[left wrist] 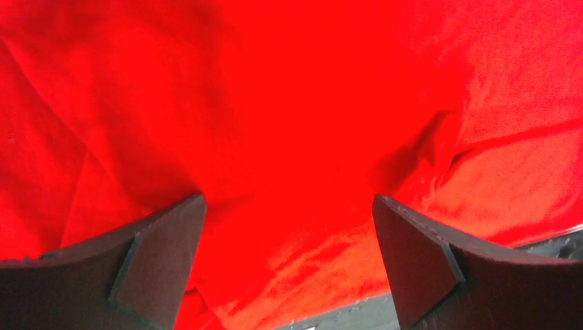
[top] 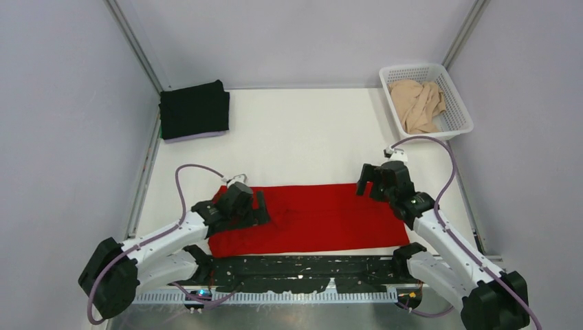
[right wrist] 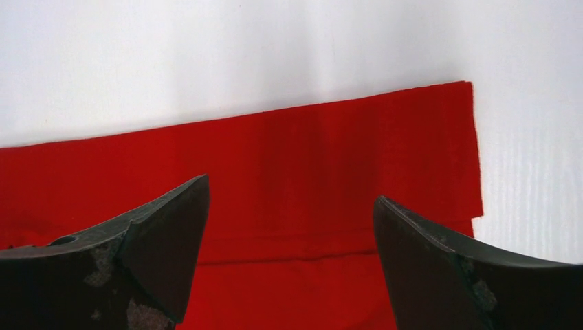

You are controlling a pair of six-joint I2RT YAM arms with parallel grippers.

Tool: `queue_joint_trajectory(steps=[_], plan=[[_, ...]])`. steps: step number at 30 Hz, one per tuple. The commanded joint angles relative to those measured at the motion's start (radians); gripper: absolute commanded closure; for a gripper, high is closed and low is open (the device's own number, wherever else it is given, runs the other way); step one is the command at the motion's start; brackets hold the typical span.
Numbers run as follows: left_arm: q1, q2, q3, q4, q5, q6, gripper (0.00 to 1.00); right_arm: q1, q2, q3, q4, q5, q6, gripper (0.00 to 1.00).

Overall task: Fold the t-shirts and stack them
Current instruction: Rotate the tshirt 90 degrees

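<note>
Top external view: we see the red t-shirt (top: pixel 323 216) spread as a long folded band across the near part of the white counter (top: pixel 302 137). The left pincer (top: pixel 263 210) sits over the band's left end, and the right pincer (top: pixel 368 184) over its far right corner. A folded black t-shirt (top: pixel 194 106) lies in the far left corner. A thin pale strip shows under its near edge, perhaps the lavender t-shirt (top: pixel 199 136). The beige t-shirt (top: pixel 418 103) is crumpled inside the white basket (top: pixel 459 96) at the far right.

Left wrist view: both fingers (left wrist: pixel 161 268) stand wide apart with nothing between them. Wrinkled red cloth fills almost the whole picture, and we cannot tell whether the tips touch it.

Right wrist view: this pincer is spread wide too and holds nothing. Its fingers (right wrist: pixel 426 261) are above the shirt's straight far edge and squared corner, with bare counter beyond.
</note>
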Motion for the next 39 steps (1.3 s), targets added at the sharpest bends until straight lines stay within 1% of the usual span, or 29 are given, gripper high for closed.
queue_joint_trajectory(steps=[1,3,6,8,11,14,15,16,17,19,20,22,24,26,29,31,34,37,39], plan=[[0.113,0.1,-0.03,0.172,0.059,-0.127,0.0,0.001,0.1,0.003,0.107,-0.065,-0.011,0.05],[0.205,0.199,-0.008,0.207,0.06,-0.137,0.0,0.001,0.152,0.007,0.143,-0.076,-0.008,0.05],[0.34,0.363,0.071,0.25,0.123,-0.152,0.0,0.002,0.24,0.017,0.176,-0.097,-0.009,0.05],[0.401,0.477,0.198,0.207,0.153,-0.15,0.0,0.001,0.292,0.035,0.179,-0.092,-0.016,0.04],[0.445,0.674,0.415,0.118,0.164,-0.139,0.0,0.001,0.351,0.057,0.174,-0.096,-0.033,0.05],[0.467,0.883,0.661,0.073,0.225,-0.145,0.0,0.002,0.414,0.057,0.177,-0.167,-0.053,0.05],[0.469,0.942,0.749,0.061,0.223,-0.156,0.0,0.003,0.436,0.056,0.179,-0.176,-0.059,0.04],[0.471,1.01,0.843,0.04,0.234,-0.172,0.0,0.004,0.445,0.054,0.18,-0.23,-0.059,0.05],[0.473,1.079,0.989,0.01,0.27,-0.179,0.0,0.007,0.46,0.053,0.182,-0.251,-0.057,0.05],[0.469,1.219,1.213,-0.061,0.334,-0.219,0.0,0.02,0.477,0.041,0.198,-0.327,-0.054,0.05],[0.467,1.281,1.304,-0.07,0.382,-0.26,0.0,0.029,0.482,0.03,0.218,-0.394,-0.056,0.04],[0.453,1.387,1.421,0.006,0.437,-0.374,0.0,0.071,0.499,0.026,0.237,-0.476,-0.046,0.05],[0.43,1.47,1.504,0.108,0.445,-0.459,0.0,0.135,0.52,0.034,0.247,-0.533,-0.029,0.04],[0.406,1.571,1.612,0.15,0.443,-0.529,0.01,0.232,0.556,0.053,0.252,-0.573,-0.006,0.05],[0.377,1.705,1.796,0.192,0.424,-0.619,0.01,0.32,0.585,0.074,0.284,-0.648,0.015,0.05],[0.358,1.772,1.877,0.26,0.403,-0.68,0.0,0.368,0.6,0.095,0.293,-0.655,0.005,0.05],[0.337,1.802,1.903,0.326,0.332,-0.738,0.0,0.41,0.596,0.126,0.251,-0.642,-0.025,0.05],[0.337,1.788,1.896,0.324,0.28,-0.726,0.0,0.426,0.555,0.137,0.213,-0.636,-0.047,0.05],[0.341,1.773,1.885,0.317,0.263,-0.701,0.01,0.433,0.5,0.133,0.207,-0.632,-0.054,0.05]])
